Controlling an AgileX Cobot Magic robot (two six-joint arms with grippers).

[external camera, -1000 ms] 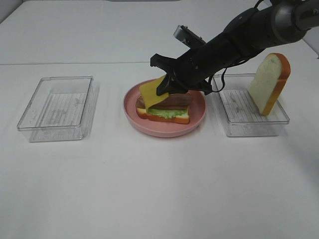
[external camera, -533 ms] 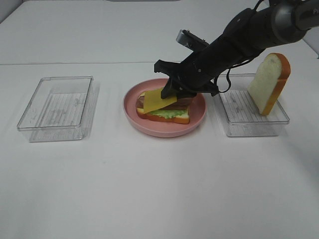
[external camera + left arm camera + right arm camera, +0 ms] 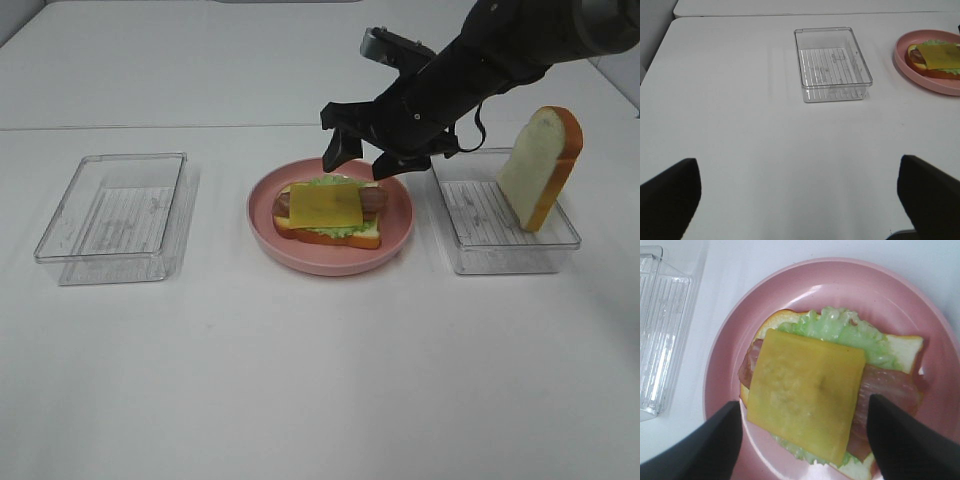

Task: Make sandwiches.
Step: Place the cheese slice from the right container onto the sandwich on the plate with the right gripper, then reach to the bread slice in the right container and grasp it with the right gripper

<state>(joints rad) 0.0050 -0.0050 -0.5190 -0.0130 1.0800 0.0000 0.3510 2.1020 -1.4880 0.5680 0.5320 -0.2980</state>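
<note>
Sandwich layers lie stacked on the round pink plate [image 3: 262, 226] in the middle of the white table [image 3: 320, 380]: one white bread slice with orange-brown crust [image 3: 352, 238] at the bottom, one green lettuce leaf [image 3: 850, 332], reddish-brown meat strips [image 3: 887, 387] and one yellow cheese square [image 3: 326, 203] lying flat on top. How many meat strips there are I cannot count — the cheese covers most of them.

No brand, label or writing can be read on any of these things.

Two clear plastic rectangular trays stand on the table, one on each side of the plate. The left clear tray [image 3: 112, 216] shows only its ribbed floor. In the right clear tray [image 3: 503, 226] a second white bread slice [image 3: 541, 166] stands upright, leaning at the far corner.

The black right gripper [image 3: 360, 160] hangs just above the plate, jaws spread apart and holding nothing — the cheese lies free below it. Of the left gripper [image 3: 800, 192] only two dark fingertips [image 3: 670, 192] show at the edge of its wrist view, set wide apart over bare table, well away from the plate.
</note>
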